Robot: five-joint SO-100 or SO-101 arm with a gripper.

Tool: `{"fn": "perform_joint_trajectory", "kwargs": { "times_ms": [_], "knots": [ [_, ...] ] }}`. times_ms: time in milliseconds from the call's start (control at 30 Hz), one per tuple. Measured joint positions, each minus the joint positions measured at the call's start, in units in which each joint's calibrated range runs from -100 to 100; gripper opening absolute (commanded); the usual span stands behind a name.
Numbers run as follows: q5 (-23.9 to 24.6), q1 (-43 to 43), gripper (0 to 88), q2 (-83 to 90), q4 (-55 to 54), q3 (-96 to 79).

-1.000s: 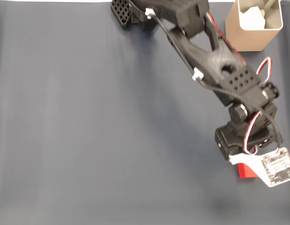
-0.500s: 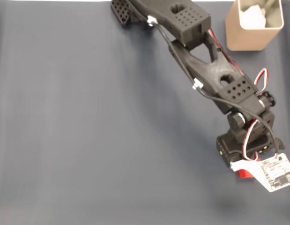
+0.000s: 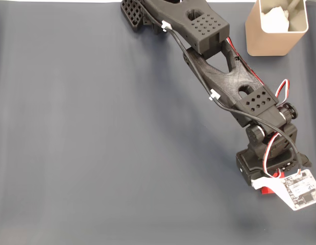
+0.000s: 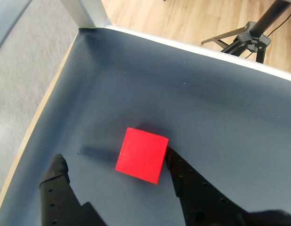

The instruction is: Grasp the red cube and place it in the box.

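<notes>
Wrist view shows the red cube (image 4: pixel 141 155) lying on the dark bench (image 4: pixel 211 99), between the two black fingers of the gripper (image 4: pixel 114 162). The jaws stand wide apart: the right finger's tip sits just beside the cube's right edge, perhaps touching it, while the left finger is well clear, so nothing is gripped yet. In the fixed view the arm (image 3: pixel 224 81) reaches to the lower right, where a sliver of red peeks out under the wrist. The box (image 3: pixel 274 30) stands at the top right, well apart from the cube. By my reading the approach is done; closing, lifting, carrying and dropping all remain.
</notes>
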State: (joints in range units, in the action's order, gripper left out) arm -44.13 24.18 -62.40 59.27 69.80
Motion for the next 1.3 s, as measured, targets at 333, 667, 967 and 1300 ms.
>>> {"fn": "perform_joint_trajectory", "kwargs": {
  "times_ms": [333,667,967,1300],
  "knots": [
    [0.0,1.7,45.8,0.0,-0.9,0.0],
    [0.0,3.5,45.4,0.0,-0.9,0.0],
    [-0.1,3.3,34.7,0.0,-0.9,0.0],
    [-1.1,2.7,24.4,0.0,-0.9,-0.1]
  ]
}}
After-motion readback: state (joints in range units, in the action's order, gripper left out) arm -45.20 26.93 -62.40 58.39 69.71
